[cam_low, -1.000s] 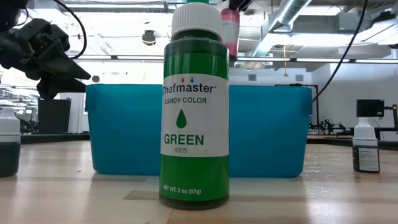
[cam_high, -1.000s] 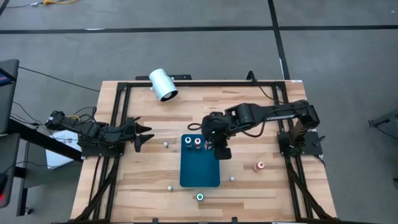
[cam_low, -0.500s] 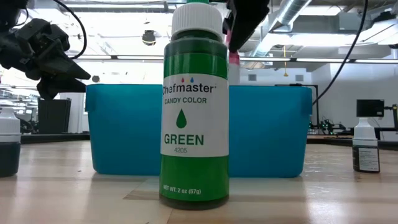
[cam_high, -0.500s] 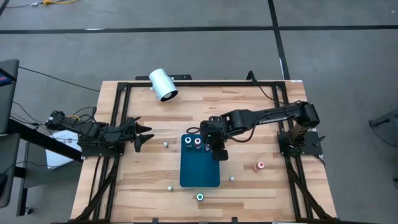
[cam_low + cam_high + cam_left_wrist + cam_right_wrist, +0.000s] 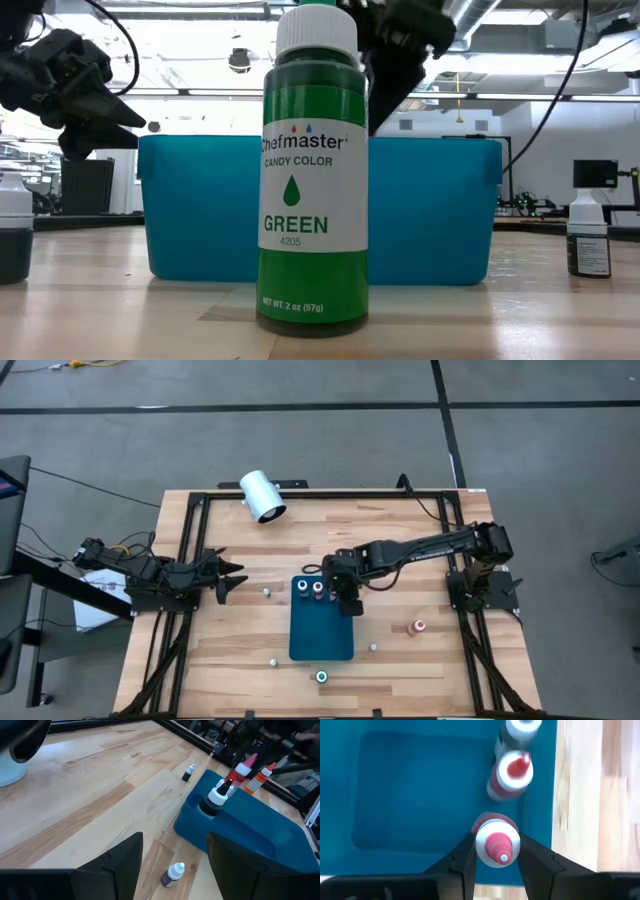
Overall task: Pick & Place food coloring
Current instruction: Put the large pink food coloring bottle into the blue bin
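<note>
Right gripper (image 5: 495, 865): reaching over the far end of the blue bin (image 5: 322, 628), fingers pinched on a red bottle (image 5: 497, 841), one on each side of it just below its cap.
Red bottle: upright in that grip, nozzle pointing up at the wrist camera, hanging over the bin's interior close to the far wall; whether it touches the floor I can't tell from here.
Bin contents: two more bottles stand along the far wall, a red-tipped one (image 5: 510, 775) next to the held one and a dark one with a white cap (image 5: 518, 731) beyond it.
Left gripper (image 5: 232, 578): parked near the table's left edge, well apart from the bin, fingers spread with nothing between them.
Green bottle (image 5: 314, 170): upright on the table at the near edge, in front of the bin, its white cap on.
Orange bottle (image 5: 419, 626): standing alone on the wood to the right of the bin.
Other small bottles: one (image 5: 267, 592) left of the bin, one (image 5: 272, 660) near its near-left corner, one (image 5: 373, 647) at its near-right.
White cylinder (image 5: 263, 496): lying on its side at the far edge of the table.
</note>
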